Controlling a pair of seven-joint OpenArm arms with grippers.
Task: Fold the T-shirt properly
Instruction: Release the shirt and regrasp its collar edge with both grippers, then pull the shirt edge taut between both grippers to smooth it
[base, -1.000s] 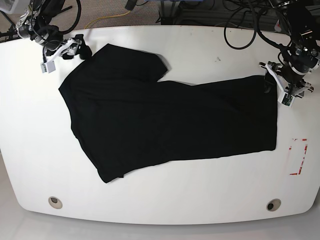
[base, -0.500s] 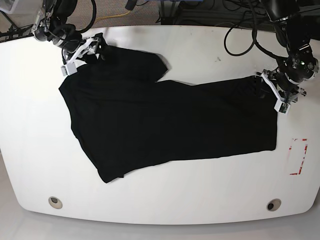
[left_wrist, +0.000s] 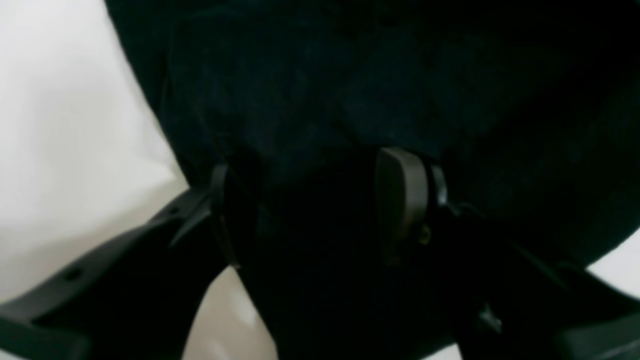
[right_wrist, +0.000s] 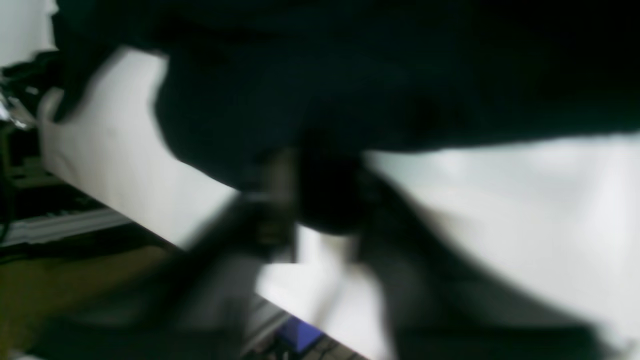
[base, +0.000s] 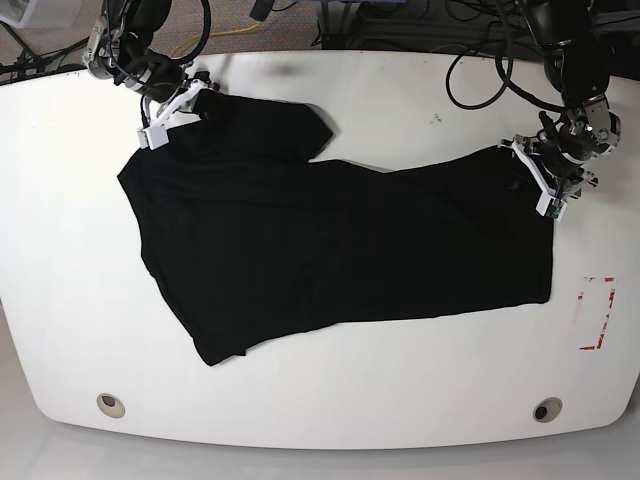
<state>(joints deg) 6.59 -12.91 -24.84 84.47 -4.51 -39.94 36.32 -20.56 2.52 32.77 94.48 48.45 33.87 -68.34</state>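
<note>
Black T-shirt (base: 340, 250) lies flat (rumpled).

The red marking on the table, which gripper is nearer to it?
Left. The left gripper is at the T-shirt corner just above the red marking; the right gripper is across the table.

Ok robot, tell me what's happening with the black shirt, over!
Right gripper pinching T-shirt at one far corner. Left gripper open, straddling the other far corner. Shirt spread flat. Nothing blocking.
</note>
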